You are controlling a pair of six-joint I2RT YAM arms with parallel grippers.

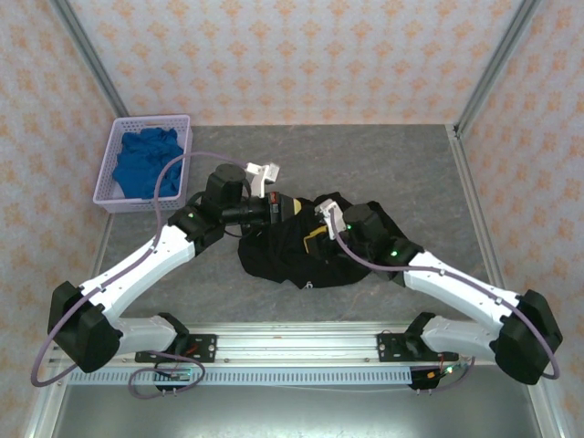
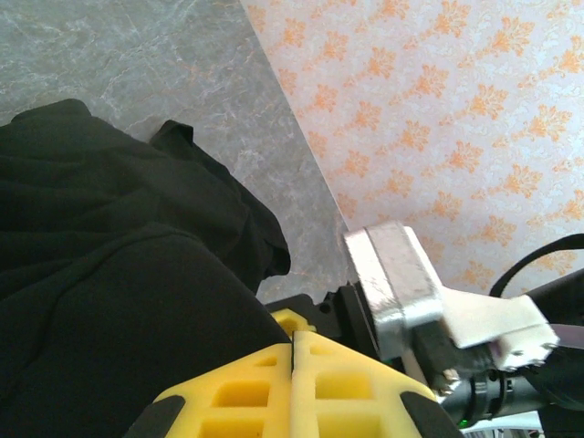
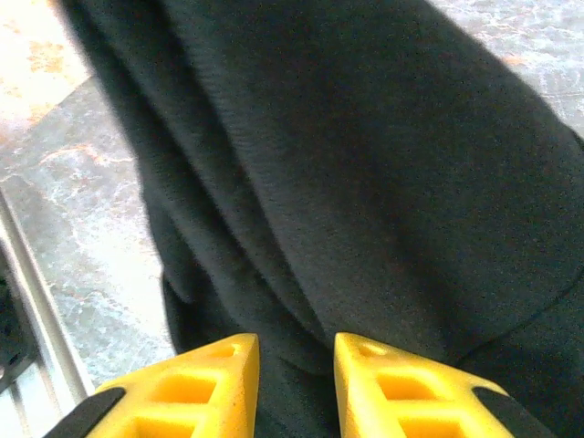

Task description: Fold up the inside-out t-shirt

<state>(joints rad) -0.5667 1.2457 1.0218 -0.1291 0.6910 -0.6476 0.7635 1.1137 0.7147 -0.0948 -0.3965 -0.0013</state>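
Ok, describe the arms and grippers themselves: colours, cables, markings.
The left arm and right arm have white links with black joints and bases. A lilac cable trails along each, and each shows a small green light. The left gripper and right gripper have yellow fingers moulded with square pockets. No lettering is visible.

The overhead view is lit evenly and brightly from above; only faint, soft shadows are cast beneath the arms on the grey counter (image 1: 411, 173). The black t-shirt (image 1: 283, 255) is rendered as a near-featureless dark mass, its folds barely resolved. In the left wrist view the patterned wall (image 2: 438, 109) is sharp, while the left claw (image 2: 292, 383) is slightly softened. In the right wrist view the cloth is blurred, the right claw (image 3: 297, 365) is soft-edged, and the upper left corner is washed out by glare.
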